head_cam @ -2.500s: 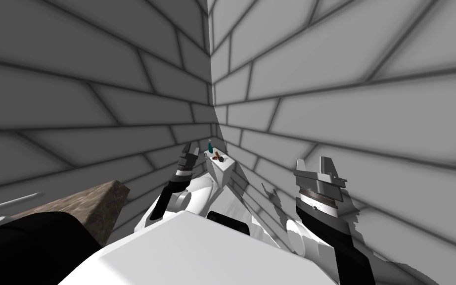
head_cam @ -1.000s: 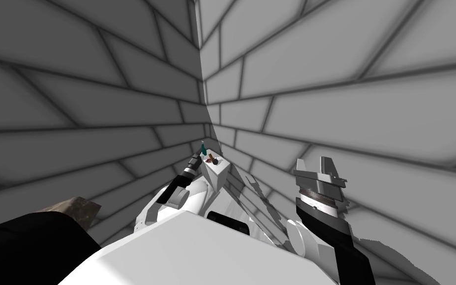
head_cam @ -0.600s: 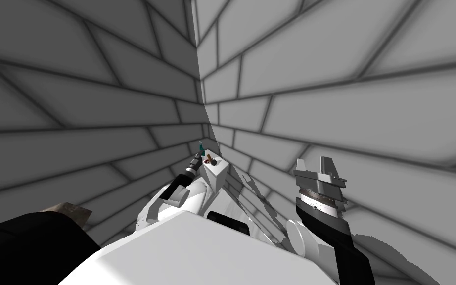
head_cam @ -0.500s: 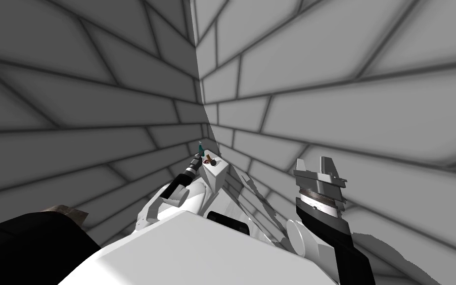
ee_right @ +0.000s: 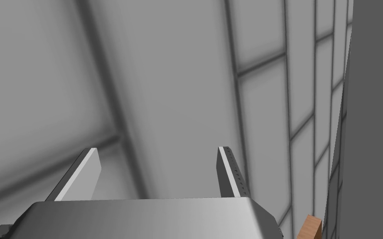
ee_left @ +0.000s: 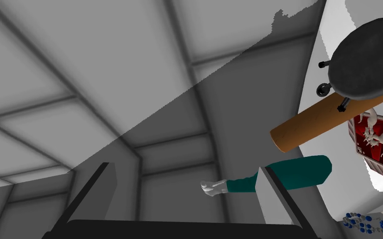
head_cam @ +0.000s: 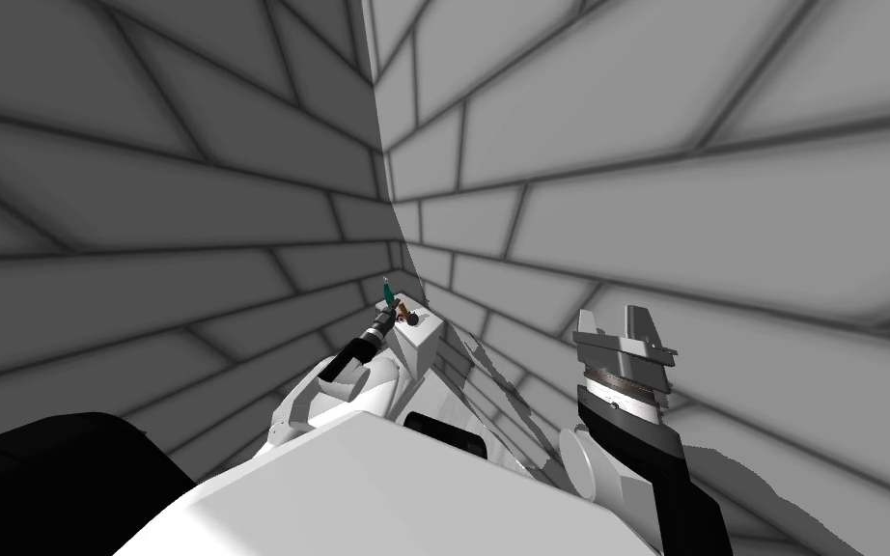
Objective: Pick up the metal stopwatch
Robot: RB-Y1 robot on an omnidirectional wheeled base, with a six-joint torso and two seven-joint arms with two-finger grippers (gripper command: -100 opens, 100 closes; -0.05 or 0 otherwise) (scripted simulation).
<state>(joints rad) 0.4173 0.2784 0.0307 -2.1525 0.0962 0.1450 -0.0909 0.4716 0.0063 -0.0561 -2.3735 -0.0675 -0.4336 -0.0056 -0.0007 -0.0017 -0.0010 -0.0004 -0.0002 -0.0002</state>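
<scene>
The trouble I'd expect is clutter: the stopwatch [ee_left: 367, 70] sits on top of a white box [head_cam: 424, 347] wedged into the corner of the tiled walls, and it is crowded. A brown cylinder [ee_left: 323, 120] lies right against it, perhaps partly under it, I can't tell which. A teal bottle [ee_left: 286, 178] with a white cap stands upright between the stopwatch and the left gripper [ee_left: 184, 167], just past one of the blades. That gripper is spread wide with nothing between its blades, and it looks past the box at the wall, with the stopwatch off to one side. Swinging across from here would likely strike the bottle or the cylinder first, and either could roll and carry the stopwatch off the edge. A red plaque [ee_left: 373, 141] with a pale figure and a string of blue and white beads [ee_left: 365, 222] lie close by too. The stopwatch itself looks like a dark grey, nearly black flat disc with small knobs and a ring on its rim. It's a low shape, so thin blades could slip over it rather than pinch it. The right gripper [head_cam: 626, 338] is held up in front of the robot, on the right, blades apart and holding nothing.
</scene>
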